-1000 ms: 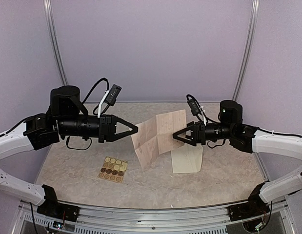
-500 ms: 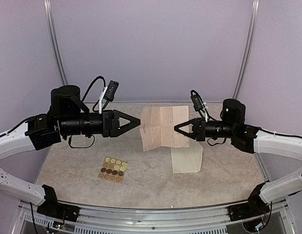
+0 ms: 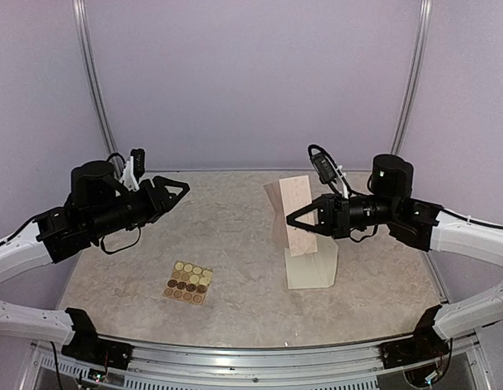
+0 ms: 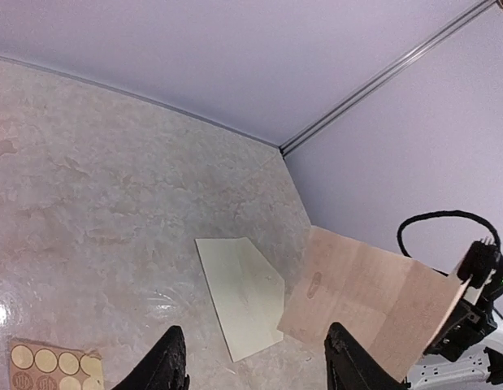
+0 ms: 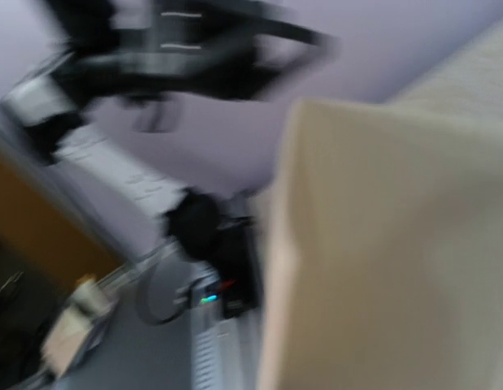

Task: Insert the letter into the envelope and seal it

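Left hand (image 3: 174,188): held above the surface (image 3: 235,240) on the left side; its fingers (image 4: 171,370) are spread apart and nothing is gripped.
Right hand (image 3: 293,223): closed on the letter (image 3: 296,195), which is pinched at one edge.
Letter: a pinkish, creased sheet, held up in the air and tilted, over the far end of the envelope (image 3: 312,268); whether the two touch cannot be told.
Envelope: laid flat on the surface right of centre, ungripped; its pointed end is seen in the left wrist view.
Sticker card (image 3: 188,282): laid flat at the front left, well apart from the envelope.
Right wrist view: blurred; the pale sheet and the other arm are made out.
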Tool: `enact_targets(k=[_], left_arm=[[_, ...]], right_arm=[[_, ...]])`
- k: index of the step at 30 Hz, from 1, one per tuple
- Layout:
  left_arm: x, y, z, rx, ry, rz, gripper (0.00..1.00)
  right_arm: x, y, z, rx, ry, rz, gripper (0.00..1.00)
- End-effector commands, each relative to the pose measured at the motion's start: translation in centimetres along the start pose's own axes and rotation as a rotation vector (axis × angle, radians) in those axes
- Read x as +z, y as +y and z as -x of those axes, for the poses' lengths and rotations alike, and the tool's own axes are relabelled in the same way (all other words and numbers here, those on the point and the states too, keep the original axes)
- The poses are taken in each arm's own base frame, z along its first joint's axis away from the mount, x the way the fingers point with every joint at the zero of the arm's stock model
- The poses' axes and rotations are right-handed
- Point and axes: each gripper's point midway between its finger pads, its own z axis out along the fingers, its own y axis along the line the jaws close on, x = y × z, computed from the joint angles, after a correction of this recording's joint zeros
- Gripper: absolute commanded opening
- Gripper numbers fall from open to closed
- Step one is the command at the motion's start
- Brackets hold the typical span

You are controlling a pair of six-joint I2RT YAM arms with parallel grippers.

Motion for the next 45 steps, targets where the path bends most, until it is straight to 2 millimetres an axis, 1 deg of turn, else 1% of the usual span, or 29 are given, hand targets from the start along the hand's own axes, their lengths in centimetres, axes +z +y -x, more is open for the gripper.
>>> enact_targets(k=[1,4,8,9,11,13,16,17,18,20,23,25,28,35,41,45], left_arm=[[0.2,3.1,-0.2,-0.081,-0.033,0.094,0.54],[0.8,3.6,-1.0,-0.099,-0.016,0.091,0.54],[1.7,3.3,-1.9,-0.107,0.008,0.052,0.54],[2.0,3.0,-2.2,-0.103,0.024,0.035,0.54],[2.4,1.5,-2.2,-0.086,0.028,-0.033,0.55],[2.6,-1.4,-2.9,-0.046,0.067,-0.161,0.55],[2.0,-6.6,-4.0,0.035,0.108,-0.364,0.55],[1.5,-8.4,-4.3,0.065,0.115,-0.424,0.55],[1.1,-10.1,-5.0,0.095,0.135,-0.484,0.55],[0.1,-13.1,-5.9,0.139,0.152,-0.594,0.56],[-1.1,-15.8,-7.3,0.162,0.183,-0.708,0.56],[-1.8,-16.8,-7.8,0.168,0.190,-0.757,0.56],[-2.3,-17.3,-8.4,0.167,0.198,-0.786,0.59],[-2.3,-18.2,-8.5,0.169,0.200,-0.817,0.59],[-1.8,-18.8,-8.7,0.180,0.206,-0.840,0.59],[-2.0,-19.4,-8.9,0.180,0.214,-0.882,0.59]], right_arm=[[-0.1,7.1,1.4,-0.104,0.048,0.220,0.00],[0.0,10.2,2.0,-0.148,0.064,0.315,0.00],[-0.4,14.3,2.7,-0.232,0.067,0.436,0.00],[-0.7,15.3,2.9,-0.256,0.063,0.466,0.00],[-1.1,16.1,3.3,-0.284,0.043,0.482,0.00],[-1.1,15.8,3.7,-0.287,0.015,0.447,0.00],[-0.3,14.2,3.6,-0.263,0.006,0.374,0.00],[0.0,13.7,3.5,-0.249,0.010,0.360,0.00],[0.3,13.3,3.3,-0.238,0.012,0.353,0.00],[0.7,12.7,3.2,-0.217,0.009,0.343,0.00],[1.1,11.9,3.1,-0.194,0.001,0.316,0.00],[1.2,11.6,3.1,-0.188,-0.005,0.305,0.00],[1.3,11.5,3.0,-0.185,-0.005,0.309,0.00],[1.4,12.0,2.8,-0.177,0.014,0.352,0.00],[1.3,12.3,2.5,-0.174,0.028,0.379,0.00],[1.3,12.5,2.4,-0.168,0.036,0.397,0.00]])
